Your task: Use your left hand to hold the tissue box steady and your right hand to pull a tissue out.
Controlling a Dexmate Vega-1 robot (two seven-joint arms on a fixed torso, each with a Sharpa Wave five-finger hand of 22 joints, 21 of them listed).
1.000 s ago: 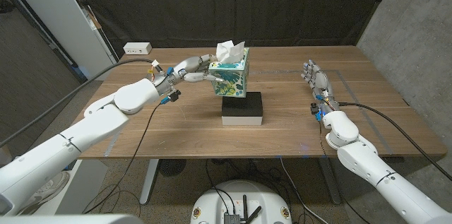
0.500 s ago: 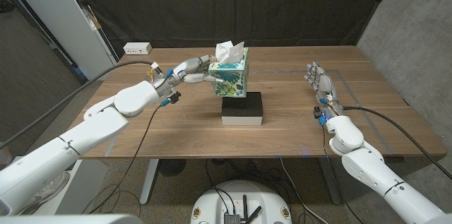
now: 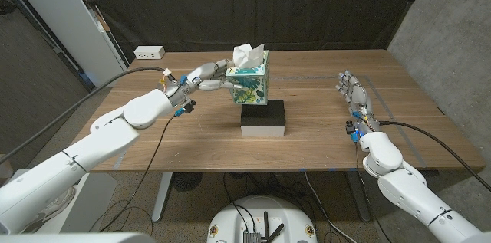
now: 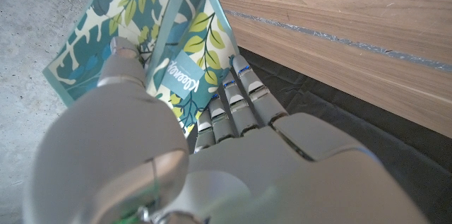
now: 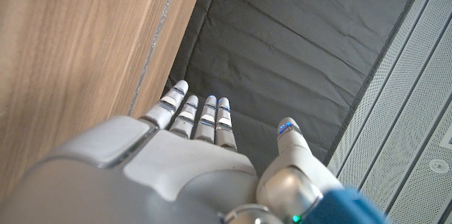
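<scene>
Two hands, two very different jobs, so judge the tissue box (image 3: 251, 79) first: it looks like thin printed card, light and easy to tip or dent, and your left hand holds it in the air above a black block (image 3: 263, 117) at the middle of the frame, slightly left of centre. You have your left hand (image 3: 201, 75) on its left side, thumb and fingers closed around a vertical corner edge, as the left wrist view shows with the fingers (image 4: 236, 100) lying against the teal panel. Keep that hold firm but not crushing; the card will probably buckle under a hard squeeze. The tissue (image 3: 246, 54) standing out of the top opening is soft, limp and likely tears easily, so take it low on the white tuft, near the slot, and pull it straight up rather than sideways. The box is a cube printed with green, yellow and dark blue leaves on teal, with a small blue brand label on one face. Your right hand (image 3: 354, 94) is well apart from it, at the right of the frame over the bench (image 3: 192, 139), fingers straight and spread, holding nothing. It has the whole reach across to the tuft yet to make.
</scene>
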